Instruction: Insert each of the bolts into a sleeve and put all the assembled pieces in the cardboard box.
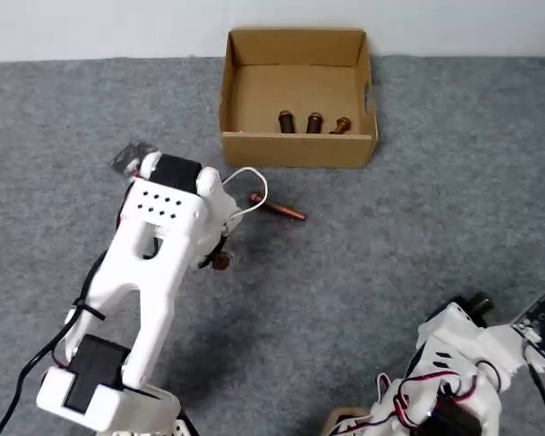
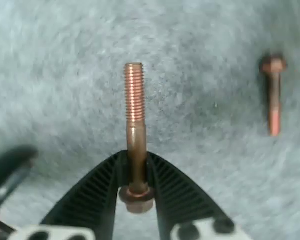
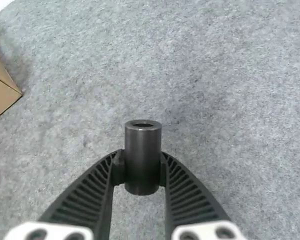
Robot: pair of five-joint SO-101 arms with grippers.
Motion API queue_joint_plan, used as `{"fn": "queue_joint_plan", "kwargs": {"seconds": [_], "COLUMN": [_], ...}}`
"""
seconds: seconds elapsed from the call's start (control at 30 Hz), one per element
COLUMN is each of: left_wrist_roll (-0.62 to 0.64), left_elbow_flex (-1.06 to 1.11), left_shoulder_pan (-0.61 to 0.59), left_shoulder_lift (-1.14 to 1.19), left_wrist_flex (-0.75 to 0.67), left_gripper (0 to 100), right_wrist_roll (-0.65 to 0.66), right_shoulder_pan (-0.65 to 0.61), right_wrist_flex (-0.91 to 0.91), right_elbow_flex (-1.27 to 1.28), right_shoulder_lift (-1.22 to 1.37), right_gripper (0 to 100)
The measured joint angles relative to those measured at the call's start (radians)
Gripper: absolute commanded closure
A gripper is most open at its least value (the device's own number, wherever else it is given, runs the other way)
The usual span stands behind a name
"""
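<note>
Left pincer (image 2: 136, 157) clenches a bolt (image 2: 134, 95) near its head; right pincer (image 3: 142, 160) grips a black sleeve (image 3: 142, 142). Another bolt (image 2: 273, 97) lies on the grey counter (image 2: 205, 165), near the cardboard box (image 1: 295, 150).

The cardboard box (image 1: 295, 150) sits at the far middle of the surface (image 1: 418, 227). Three assembled pieces (image 1: 314, 122) stand in a row inside it, along its near wall. A loose bolt (image 1: 277, 208) lies on the surface just near of the box. To its near left, another bolt (image 2: 134, 100) sits in the left tool (image 2: 136, 156). At the near right, a sleeve (image 3: 142, 145) sits in the right tool (image 3: 142, 157).
</note>
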Motion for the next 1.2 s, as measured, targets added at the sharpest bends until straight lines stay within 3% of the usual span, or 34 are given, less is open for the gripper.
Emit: {"fn": "queue_joint_plan", "kwargs": {"seconds": [0.13,0.3,0.4,0.67,0.8,0.93,1.2], "left_wrist_roll": [0.043,0.051,0.048,-0.172,-0.473,-0.888,-1.975], "left_elbow_flex": [0.0,-0.012,-0.021,-0.023,-0.023,-0.023,-0.023], "left_shoulder_pan": [0.0,0.0,0.0,-0.011,-0.038,-0.078,-0.12], "left_shoulder_lift": [0.008,0.014,0.014,0.014,0.014,0.015,0.015], "left_wrist_flex": [-0.012,-0.005,0.02,0.069,0.069,0.069,0.068], "left_gripper": [97,78,76,76,76,76,76], "right_wrist_roll": [0.0,0.0,0.0,0.0,0.0,0.0,0.0], "right_shoulder_pan": [0.0,0.0,0.0,0.0,0.0,0.0,0.0], "right_wrist_flex": [0.0,0.0,0.0,0.0,0.0,0.0,0.0], "right_elbow_flex": [0.0,0.0,0.0,0.0,0.0,0.0,0.0], "right_shoulder_lift": [0.0,0.0,0.0,0.0,0.0,0.0,0.0], "right_gripper": [99.1,99.1,99.1,99.1,99.1,99.1,99.1]}}
